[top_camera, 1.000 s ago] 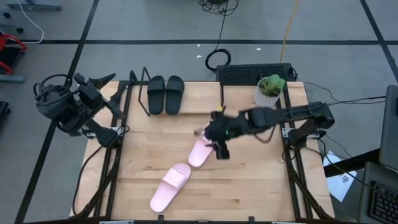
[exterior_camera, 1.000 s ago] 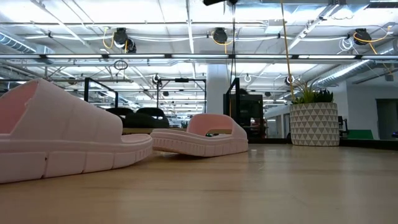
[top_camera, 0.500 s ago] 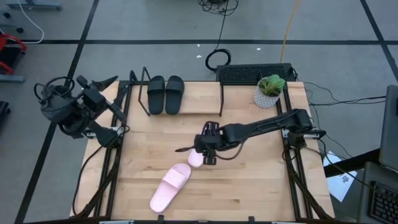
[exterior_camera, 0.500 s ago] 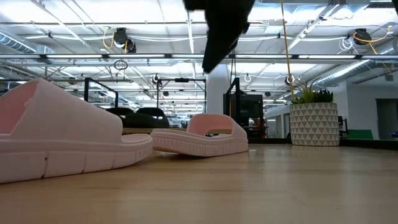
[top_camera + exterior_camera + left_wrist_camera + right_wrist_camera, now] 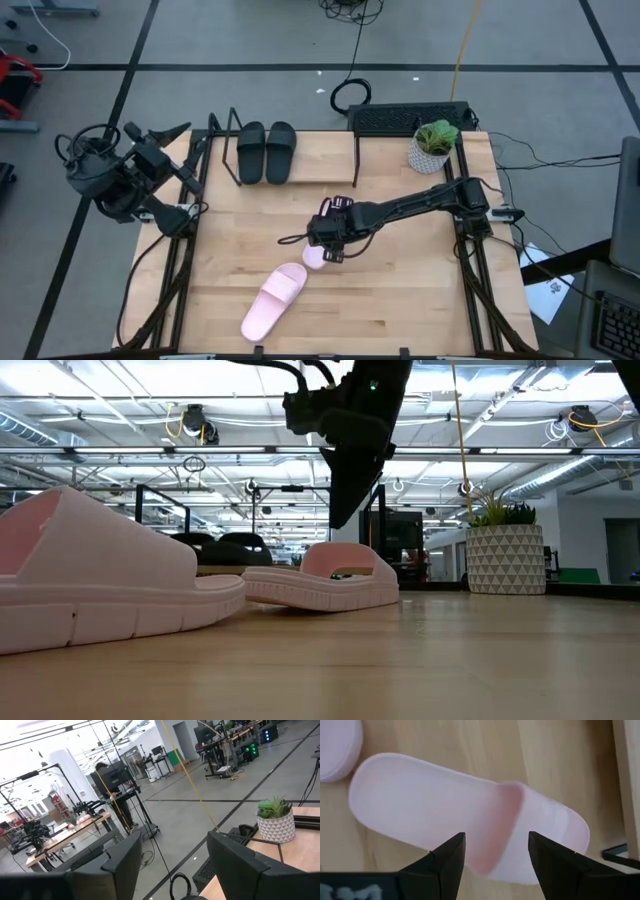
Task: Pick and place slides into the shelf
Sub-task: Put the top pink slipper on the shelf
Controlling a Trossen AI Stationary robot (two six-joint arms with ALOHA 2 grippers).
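Note:
My right gripper (image 5: 325, 242) (image 5: 495, 865) is open and hangs above a pale pink slide (image 5: 445, 805) (image 5: 325, 575) that lies flat on its sole mid-table; its fingers straddle the strap end without touching. From above the arm hides most of this slide (image 5: 315, 259). The second pink slide (image 5: 272, 300) (image 5: 100, 580) lies nearer the table's near edge. Two black slides (image 5: 265, 152) stand side by side on the shelf (image 5: 320, 155) at its left end. My left gripper (image 5: 175, 865) is open and waits off the table's left side (image 5: 150, 150).
A potted plant (image 5: 432, 145) (image 5: 505, 555) stands at the table's far right corner, with a black perforated box behind it. The shelf's black wire ends (image 5: 228, 150) (image 5: 356, 160) rise from the board. Bare wood lies right of the pink slides.
My right gripper has come down over the pink slide, entering the low view from above. It stays open. Neither pink slide has moved.

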